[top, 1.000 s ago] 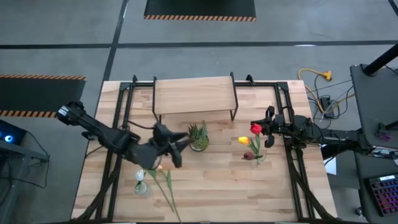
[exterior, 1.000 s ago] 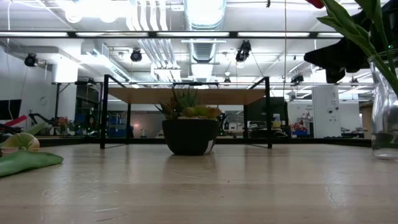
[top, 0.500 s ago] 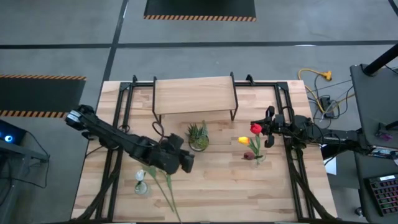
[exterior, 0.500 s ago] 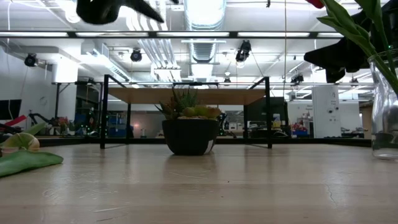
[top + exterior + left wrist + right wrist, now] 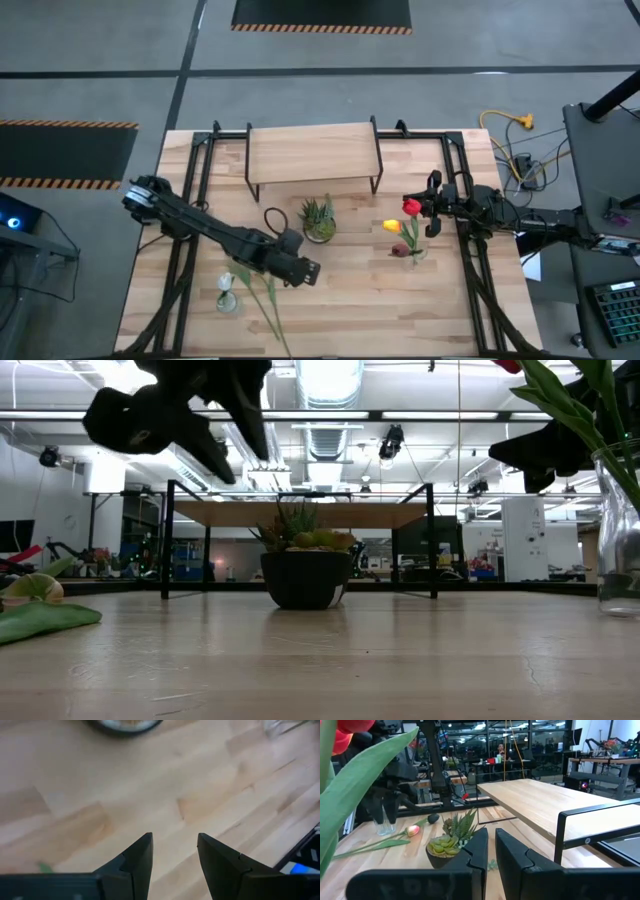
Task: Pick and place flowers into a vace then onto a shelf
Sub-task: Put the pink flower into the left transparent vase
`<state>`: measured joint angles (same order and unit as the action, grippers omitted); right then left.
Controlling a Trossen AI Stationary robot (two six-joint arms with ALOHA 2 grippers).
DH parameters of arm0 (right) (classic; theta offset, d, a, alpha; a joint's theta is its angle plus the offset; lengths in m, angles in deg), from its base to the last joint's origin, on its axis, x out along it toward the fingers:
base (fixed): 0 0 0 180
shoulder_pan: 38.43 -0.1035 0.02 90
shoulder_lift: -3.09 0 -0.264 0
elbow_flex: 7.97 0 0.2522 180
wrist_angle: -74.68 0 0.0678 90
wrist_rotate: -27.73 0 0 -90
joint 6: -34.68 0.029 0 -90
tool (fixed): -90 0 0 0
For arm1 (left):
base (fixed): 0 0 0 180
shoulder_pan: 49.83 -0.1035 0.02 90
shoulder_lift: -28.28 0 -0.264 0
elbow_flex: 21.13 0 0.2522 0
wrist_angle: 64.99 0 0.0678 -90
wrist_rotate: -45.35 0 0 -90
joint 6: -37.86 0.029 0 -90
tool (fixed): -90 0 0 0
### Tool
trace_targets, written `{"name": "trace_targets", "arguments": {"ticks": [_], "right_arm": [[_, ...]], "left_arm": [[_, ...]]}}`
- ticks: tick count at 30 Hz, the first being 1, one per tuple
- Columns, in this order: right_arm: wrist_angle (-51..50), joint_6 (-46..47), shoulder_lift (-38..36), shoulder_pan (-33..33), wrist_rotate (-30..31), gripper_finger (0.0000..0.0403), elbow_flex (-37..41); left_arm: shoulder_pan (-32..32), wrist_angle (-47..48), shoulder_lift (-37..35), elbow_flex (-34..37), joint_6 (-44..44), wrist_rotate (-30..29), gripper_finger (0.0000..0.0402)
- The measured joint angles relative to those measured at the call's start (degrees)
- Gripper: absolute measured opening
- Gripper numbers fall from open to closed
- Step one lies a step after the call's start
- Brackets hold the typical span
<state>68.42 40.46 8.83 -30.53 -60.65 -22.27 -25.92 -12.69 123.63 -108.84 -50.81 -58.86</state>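
Two arms on the slatted table (image 5: 440, 300) here, and only one looks busy. The left gripper (image 5: 308, 271) hangs over the middle of the tabletop, just in front of the little potted plant (image 5: 319, 219), and its wrist view shows the two dark fingers (image 5: 137, 860) spread apart with nothing but bare wood between them, so that claw is released and empty. A glass vase (image 5: 227, 298) stands near the front left with a white tulip (image 5: 226, 282) in it, and a pink tulip (image 5: 262, 292) lies on the boards beside it, its long stem running toward the front edge.

Over on the right, the right gripper (image 5: 431, 210) sits beside a red tulip (image 5: 411, 207), with a yellow tulip (image 5: 392, 226) and a dark maroon one (image 5: 399, 249) standing with it in a glass vase. Its fingers (image 5: 480, 851) are nearly closed (whether they actually pinch that stem, I can't tell). The shelf (image 5: 311, 153) stands at the back of the table with nothing on it.
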Motion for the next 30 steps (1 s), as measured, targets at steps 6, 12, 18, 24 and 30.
{"name": "trace_targets", "arguments": {"ticks": [6,12,18,24,30], "right_arm": [[-0.01,0.0,0.0,-0.01,0.0,0.0028,0.0],[-0.04,0.0,0.0,-0.01,-0.02,0.0028,0.0],[-0.11,0.0,0.0,-0.02,-0.02,0.0028,0.0],[-0.2,0.0,0.02,-0.01,-0.01,0.0028,0.0],[-0.86,0.0,0.07,-0.02,-0.02,0.0028,0.0]], "left_arm": [[0.01,0.26,2.09,0.03,-3.08,6.25,0.0139],[0.03,1.61,4.39,0.12,-6.11,14.04,0.0139],[0.05,6.99,6.27,0.22,-10.49,21.44,0.0139],[0.16,8.64,7.09,1.0,-11.79,23.79,0.0139],[1.07,8.53,7.07,3.49,-14.0,25.84,0.0139]]}}
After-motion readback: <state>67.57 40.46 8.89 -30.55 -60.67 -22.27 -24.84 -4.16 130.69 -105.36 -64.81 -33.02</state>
